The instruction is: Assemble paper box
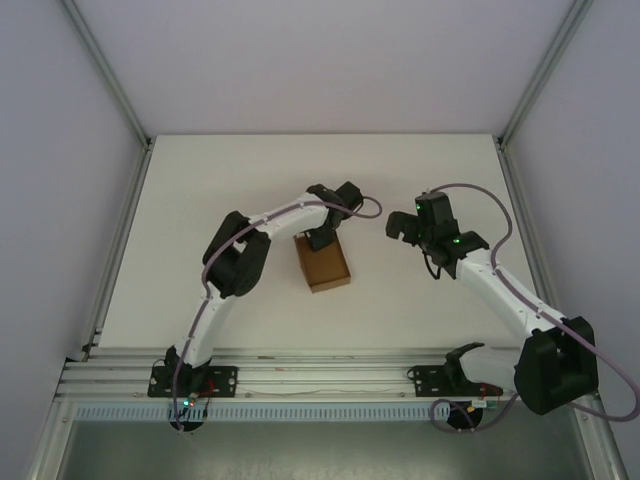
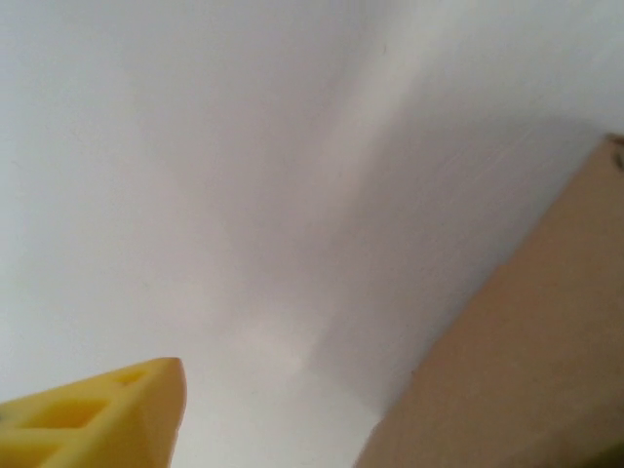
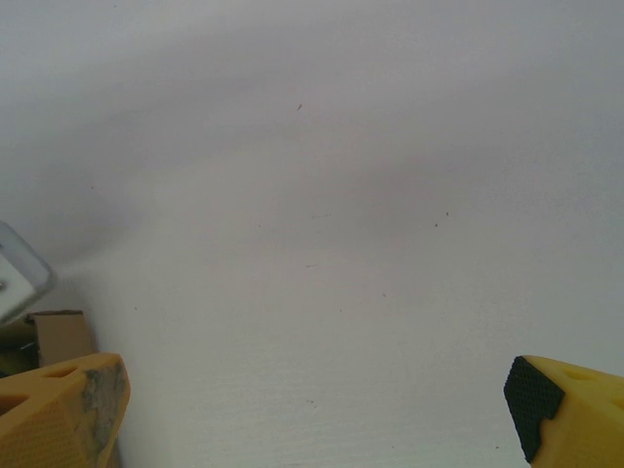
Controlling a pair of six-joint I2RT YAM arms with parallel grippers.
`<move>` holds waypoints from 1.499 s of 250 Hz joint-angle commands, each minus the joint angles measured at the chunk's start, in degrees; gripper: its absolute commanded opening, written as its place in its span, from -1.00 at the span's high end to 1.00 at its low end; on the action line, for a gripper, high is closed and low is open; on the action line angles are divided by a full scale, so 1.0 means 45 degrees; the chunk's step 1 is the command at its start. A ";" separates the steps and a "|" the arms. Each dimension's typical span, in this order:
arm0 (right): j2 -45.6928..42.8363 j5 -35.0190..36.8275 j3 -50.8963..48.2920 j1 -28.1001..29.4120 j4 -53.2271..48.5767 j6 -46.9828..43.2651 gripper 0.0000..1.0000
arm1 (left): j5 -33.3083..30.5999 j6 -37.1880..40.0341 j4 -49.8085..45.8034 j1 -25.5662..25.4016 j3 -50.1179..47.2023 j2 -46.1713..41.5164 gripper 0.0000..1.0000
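Note:
The paper box [image 1: 323,263] is a small brown cardboard box, folded up, lying on the white table [image 1: 200,200] between the two arms. My left gripper [image 1: 323,238] hangs at the box's far edge. In the left wrist view one yellow finger [image 2: 127,414] sits at the lower left. A bare strip of table separates it from the cardboard wall [image 2: 526,361], which hides the other finger, so the jaws stand open. My right gripper [image 1: 408,234] hovers to the right of the box, open, with nothing between its fingers [image 3: 68,409]. A corner of the paper box [image 3: 60,334] shows at that view's left edge.
Grey enclosure walls and aluminium posts [image 1: 110,90] surround the table. The rail carrying both arm bases [image 1: 300,380] runs along the near edge. Bare white table surface lies behind the box and to its left.

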 commanded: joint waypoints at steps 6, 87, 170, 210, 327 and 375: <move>-0.0517 -0.0088 0.0127 -0.0194 -0.0493 -0.0593 -1.00 | 0.0979 0.0983 0.0291 0.0001 -0.0175 -0.1515 -0.90; -0.1597 -0.1393 -0.0055 -0.0492 -0.0221 -0.2249 -1.00 | 0.1769 0.0234 0.1469 0.0382 -0.0014 -0.3408 -1.00; 0.3252 -0.6914 0.2753 0.0364 -0.0285 -1.1707 -0.94 | 0.4356 -0.7618 0.5782 0.4603 -0.4940 -0.7995 -1.00; 0.7253 -0.7216 0.6255 0.1514 -0.3179 -1.6209 -0.92 | 0.4091 -0.9263 0.6746 0.5917 -0.8716 -0.9831 -1.00; 1.3358 -0.6140 1.2937 0.2689 -0.6548 -1.6346 -0.04 | 0.3559 -0.9524 0.7129 0.6457 -1.1405 -1.1695 -1.00; 1.1883 -0.4993 1.0355 0.2751 -0.2937 -1.3560 0.67 | 0.3138 -0.9626 0.7067 0.6461 -1.1529 -1.2089 -1.00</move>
